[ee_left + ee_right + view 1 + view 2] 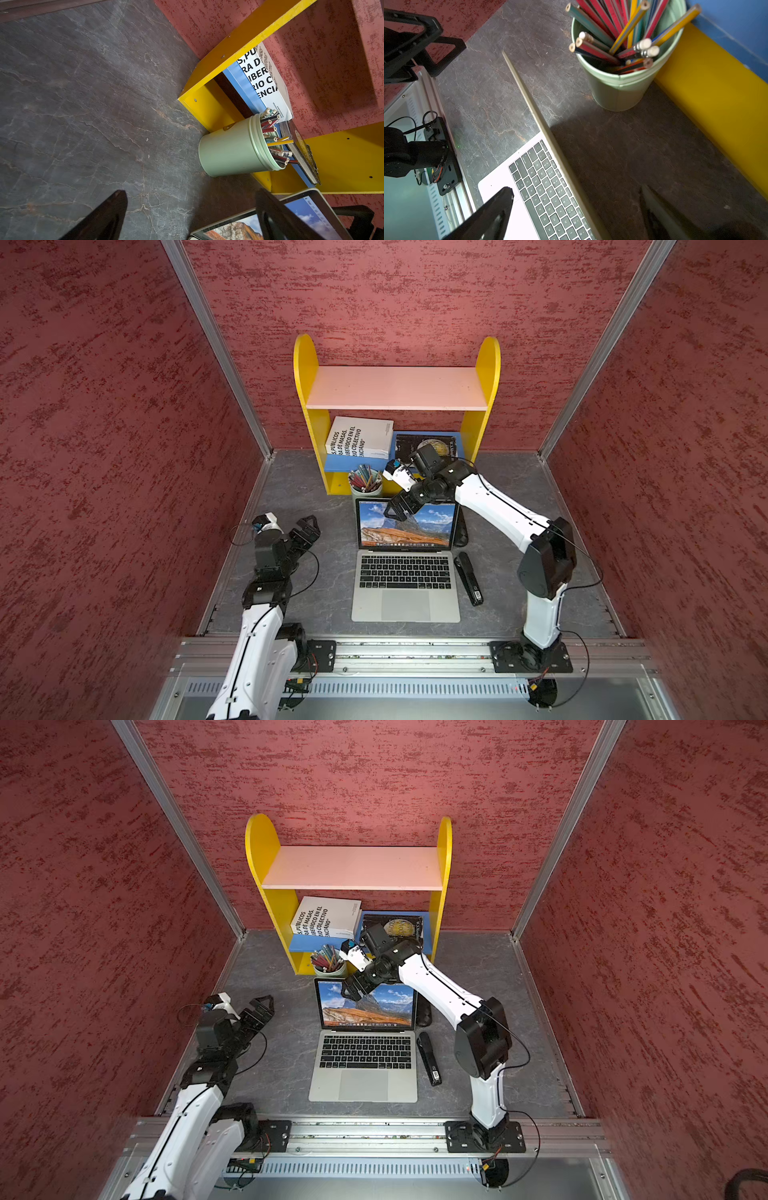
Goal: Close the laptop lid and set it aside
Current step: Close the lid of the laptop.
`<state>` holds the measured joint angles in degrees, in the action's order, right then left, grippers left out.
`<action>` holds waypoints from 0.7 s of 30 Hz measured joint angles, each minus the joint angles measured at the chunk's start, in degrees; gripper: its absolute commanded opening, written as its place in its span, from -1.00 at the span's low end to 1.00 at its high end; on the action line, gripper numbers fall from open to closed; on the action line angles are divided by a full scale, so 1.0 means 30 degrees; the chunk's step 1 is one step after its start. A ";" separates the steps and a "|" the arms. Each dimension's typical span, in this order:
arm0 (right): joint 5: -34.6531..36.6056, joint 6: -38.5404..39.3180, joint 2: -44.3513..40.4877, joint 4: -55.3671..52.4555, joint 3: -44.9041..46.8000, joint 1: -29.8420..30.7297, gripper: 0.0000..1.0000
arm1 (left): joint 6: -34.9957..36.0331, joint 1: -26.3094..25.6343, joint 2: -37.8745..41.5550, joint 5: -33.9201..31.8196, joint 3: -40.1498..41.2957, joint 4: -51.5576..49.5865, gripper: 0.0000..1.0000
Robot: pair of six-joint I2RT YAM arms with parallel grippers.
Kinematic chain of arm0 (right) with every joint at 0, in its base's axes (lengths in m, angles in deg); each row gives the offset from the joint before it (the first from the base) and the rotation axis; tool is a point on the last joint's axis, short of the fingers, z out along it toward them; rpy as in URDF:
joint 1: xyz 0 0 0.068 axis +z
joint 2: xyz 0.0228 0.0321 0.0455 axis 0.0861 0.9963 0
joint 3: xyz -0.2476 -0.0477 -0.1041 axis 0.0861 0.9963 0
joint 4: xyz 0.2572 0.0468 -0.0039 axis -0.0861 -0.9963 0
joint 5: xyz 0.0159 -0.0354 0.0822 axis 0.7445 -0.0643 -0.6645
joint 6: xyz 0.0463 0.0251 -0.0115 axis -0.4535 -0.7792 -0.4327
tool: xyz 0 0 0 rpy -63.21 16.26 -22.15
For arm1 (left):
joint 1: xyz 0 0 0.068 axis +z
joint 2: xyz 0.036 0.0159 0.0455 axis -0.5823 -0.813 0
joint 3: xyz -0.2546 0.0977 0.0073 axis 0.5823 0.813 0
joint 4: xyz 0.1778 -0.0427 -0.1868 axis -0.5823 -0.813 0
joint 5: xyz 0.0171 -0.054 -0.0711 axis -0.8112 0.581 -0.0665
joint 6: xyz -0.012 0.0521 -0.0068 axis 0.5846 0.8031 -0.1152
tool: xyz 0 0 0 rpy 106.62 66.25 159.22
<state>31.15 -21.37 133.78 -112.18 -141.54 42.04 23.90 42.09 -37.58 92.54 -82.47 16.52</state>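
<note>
The silver-grey laptop [405,605] [363,1085] lies open in the middle of the table, keyboard [550,187] towards the front rail. Its lid [415,526] [374,1006] stands upright and shows the mountain wallpaper. My right gripper [395,512] [353,990] is open just above the lid's top left corner. In the right wrist view the gripper [576,188] straddles the lid's thin top edge [529,99], one finger on the keyboard side and one behind. My left gripper [307,529] [262,1009] [190,192] hovers open and empty left of the lid [301,214].
A yellow shelf [305,406] stands at the back with a white book [361,439] and a black book [428,445]. A green pencil cup [365,485] [618,91] sits close behind the lid. A black stapler [467,578] lies right of the laptop.
</note>
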 measured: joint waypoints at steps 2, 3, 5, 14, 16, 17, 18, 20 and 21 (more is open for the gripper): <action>0.0160 0.0000 -0.0087 0.0044 0.0109 0.0080 0.97 | 0.0000 0.0000 0.0000 0.0000 0.0000 0.0000 0.99; 0.0233 0.0000 -0.0124 0.0044 0.0131 0.0117 0.97 | 0.0000 0.0000 0.0000 0.0000 0.0000 0.0000 0.99; 0.0335 0.0000 -0.0175 0.0044 0.0197 0.0175 0.97 | 0.0000 0.0000 0.0000 0.0000 0.0000 0.0000 0.99; 0.0663 0.0000 -0.0707 0.0204 0.0787 0.0495 0.97 | 0.0000 0.0000 0.0051 -0.0007 0.0000 -0.0007 0.99; 0.0729 0.0000 -0.0867 0.0248 0.0976 0.0583 0.97 | 0.0000 0.0000 0.0051 0.0000 0.0000 -0.0007 0.99; 0.0750 0.0000 -0.0947 0.0291 0.1071 0.0619 0.97 | 0.0000 0.0000 0.0051 -0.0007 0.0000 -0.0007 0.99; 0.0765 0.0000 -0.1027 0.0350 0.1180 0.0656 0.97 | 0.0000 0.0000 0.0051 0.0000 0.0000 0.0000 0.99; 0.0801 -0.0007 -0.1209 0.0466 0.1392 0.0721 0.97 | 0.0000 0.0000 0.0051 0.0000 0.0000 -0.0007 0.99; 0.0809 -0.0007 -0.1304 0.0546 0.1530 0.0758 0.97 | 0.0000 0.0000 0.0051 -0.0007 0.0000 -0.0007 0.99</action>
<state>33.58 -21.40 129.87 -110.54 -136.95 44.31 23.90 42.09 -37.42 92.52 -82.47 16.49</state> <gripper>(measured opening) 0.985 0.996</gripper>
